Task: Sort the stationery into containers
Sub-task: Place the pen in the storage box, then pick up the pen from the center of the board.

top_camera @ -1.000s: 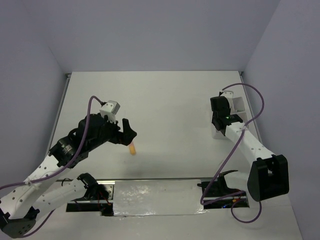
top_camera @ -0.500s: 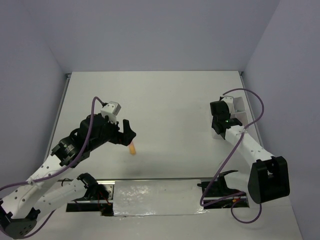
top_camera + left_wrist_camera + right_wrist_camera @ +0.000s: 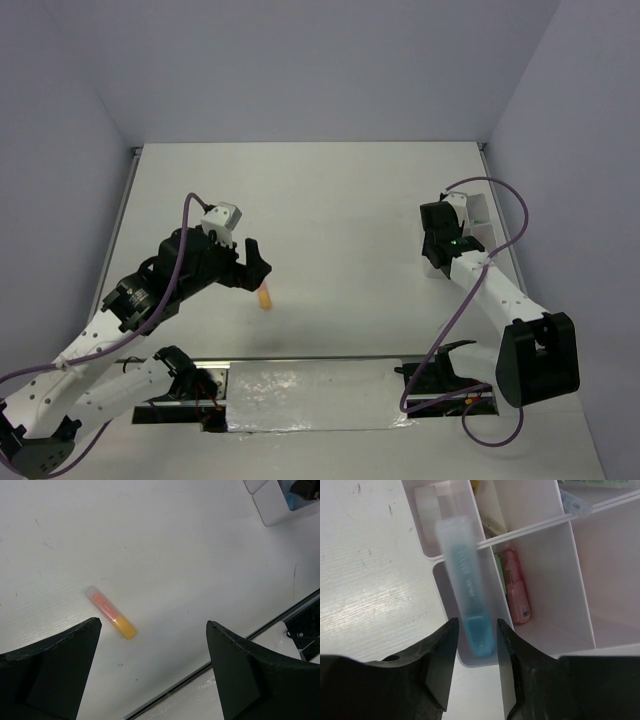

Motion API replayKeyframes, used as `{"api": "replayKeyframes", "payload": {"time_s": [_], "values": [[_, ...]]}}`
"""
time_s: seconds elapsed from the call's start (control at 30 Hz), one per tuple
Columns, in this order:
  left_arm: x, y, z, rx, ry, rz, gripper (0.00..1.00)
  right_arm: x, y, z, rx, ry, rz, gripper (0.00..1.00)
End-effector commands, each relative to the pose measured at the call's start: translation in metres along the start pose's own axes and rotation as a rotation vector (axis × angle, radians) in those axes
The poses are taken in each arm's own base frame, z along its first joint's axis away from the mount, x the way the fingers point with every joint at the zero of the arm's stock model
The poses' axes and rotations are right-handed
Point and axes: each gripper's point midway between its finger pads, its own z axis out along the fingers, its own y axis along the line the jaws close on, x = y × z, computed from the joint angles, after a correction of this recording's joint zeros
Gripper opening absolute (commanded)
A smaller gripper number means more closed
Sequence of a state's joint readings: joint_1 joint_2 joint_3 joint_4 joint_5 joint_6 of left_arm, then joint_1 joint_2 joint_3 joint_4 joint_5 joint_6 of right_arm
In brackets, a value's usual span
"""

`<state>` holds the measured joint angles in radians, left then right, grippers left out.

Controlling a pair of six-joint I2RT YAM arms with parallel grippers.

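1. Blue-ended translucent marker (image 3: 462, 570): it stands between the right gripper (image 3: 477, 622) fingers, clear end nearest the wrist camera and blue end pointing away. Its outline is blurred, while the tray below is sharp.
2. Right fingers (image 3: 440, 655): one on each side of the blue end, set narrowly apart. A thin strip of tray shows between the left finger and the marker. Cannot tell whether the pads are pressing on it.
3. Position: the marker hangs over the near-left compartment of the white divided tray (image 3: 550, 580), and its clear end crosses the wall into the next compartment beyond.
4. Tray contents, right wrist view: a pink marker (image 3: 516, 592) lies flat in the compartment just right of the blue one. A pale whitish item (image 3: 427, 505) sits in the far-left compartment. A clear-capped pen tip (image 3: 575, 502) rests across a divider at the far right. Other pieces are cropped at the top edge.
5. Overhead view: the tray (image 3: 480, 208) sits near the table's right edge, with the right gripper (image 3: 437, 235) above it.
6. Orange marker (image 3: 110, 612): it lies flat on the white table (image 3: 340, 200), well apart from the tray (image 3: 272, 500) and left of centre.
7. Left gripper (image 3: 152, 625): fingers spread wide and holding nothing. It hovers above the orange marker (image 3: 264, 297) without touching it.
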<state>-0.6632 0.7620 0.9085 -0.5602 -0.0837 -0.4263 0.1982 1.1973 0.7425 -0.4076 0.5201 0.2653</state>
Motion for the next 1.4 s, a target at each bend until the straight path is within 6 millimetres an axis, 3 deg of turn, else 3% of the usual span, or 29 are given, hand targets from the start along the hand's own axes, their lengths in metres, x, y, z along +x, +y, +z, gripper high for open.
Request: {"api": "replayKeyframes", "payload": {"time_s": [0.0, 0.3, 0.4, 0.57, 0.67, 0.7, 0.73, 0.77, 0.8, 0.87, 0.9, 0.93, 0.97, 1.0, 1.03, 1.07, 1.1, 1.13, 1.17, 1.27, 1.37], "values": [[-0.009, -0.003, 0.0, 0.021, -0.037, 0.019, 0.99, -0.011, -0.001, -0.001, 0.014, -0.035, 0.029, 0.45], [-0.009, 0.0, 0.0, 0.013, -0.04, 0.015, 0.99, -0.02, 0.005, -0.01, -0.047, -0.061, 0.045, 0.47], [-0.01, 0.005, 0.001, -0.008, -0.044, -0.003, 0.99, -0.031, 0.023, -0.028, -0.169, -0.102, 0.052, 0.5], [-0.014, 0.022, 0.0, -0.108, -0.064, -0.062, 0.99, -0.051, 0.056, -0.075, -0.342, -0.186, 0.051, 0.59], [-0.016, 0.044, -0.006, -0.239, -0.079, -0.104, 0.99, -0.051, 0.088, -0.099, -0.46, -0.195, 0.001, 0.6], [-0.023, 0.056, -0.009, -0.321, -0.105, -0.14, 0.99, -0.044, 0.114, -0.116, -0.564, -0.182, -0.039, 0.6], [-0.023, 0.063, -0.012, -0.37, -0.109, -0.157, 0.99, -0.038, 0.134, -0.12, -0.618, -0.167, -0.068, 0.7], [-0.015, 0.073, -0.013, -0.438, -0.078, -0.186, 0.99, -0.032, 0.152, -0.128, -0.673, -0.149, -0.085, 0.73], [-0.022, 0.086, -0.02, -0.522, -0.106, -0.204, 0.99, -0.021, 0.182, -0.152, -0.776, -0.135, -0.143, 0.75], [-0.013, 0.105, -0.023, -0.638, -0.064, -0.235, 0.99, 0.003, 0.225, -0.156, -0.82, -0.064, -0.212, 0.91], [-0.014, 0.112, -0.024, -0.675, -0.063, -0.247, 0.99, -0.006, 0.247, -0.173, -0.853, -0.074, -0.222, 0.98], [-0.014, 0.121, -0.027, -0.724, -0.067, -0.263, 0.99, 0.031, 0.271, -0.168, -0.818, 0.001, -0.328, 0.99], [-0.01, 0.139, -0.033, -0.797, -0.049, -0.304, 0.99, 0.036, 0.285, -0.172, -0.804, 0.019, -0.338, 0.99], [-0.012, 0.147, -0.039, -0.832, -0.056, -0.335, 0.99, 0.022, 0.308, -0.188, -0.821, -0.003, -0.327, 0.99], [-0.012, 0.156, -0.047, -0.873, -0.068, -0.362, 0.99, 0.055, 0.324, -0.179, -0.772, 0.058, -0.4, 1.0], [-0.015, 0.172, -0.063, -0.934, -0.109, -0.404, 0.99, 0.059, 0.336, -0.181, -0.761, 0.066, -0.407, 1.0], [-0.014, 0.181, -0.072, -0.968, -0.13, -0.419, 0.99, 0.05, 0.356, -0.195, -0.788, 0.051, -0.392, 1.0], [-0.017, 0.187, -0.086, -0.997, -0.171, -0.427, 0.99, 0.076, 0.369, -0.191, -0.775, 0.093, -0.444, 1.0], [-0.017, 0.198, -0.098, -1.047, -0.201, -0.449, 0.99, 0.078, 0.377, -0.193, -0.777, 0.096, -0.444, 0.99], [-0.006, 0.209, -0.107, -1.074, -0.235, -0.441, 0.99, 0.088, 0.408, -0.202, -0.81, 0.105, -0.451, 0.97], [-0.011, 0.203, -0.105, -1.021, -0.271, -0.431, 0.99, 0.106, 0.417, -0.186, -0.773, 0.128, -0.488, 0.86]]}}
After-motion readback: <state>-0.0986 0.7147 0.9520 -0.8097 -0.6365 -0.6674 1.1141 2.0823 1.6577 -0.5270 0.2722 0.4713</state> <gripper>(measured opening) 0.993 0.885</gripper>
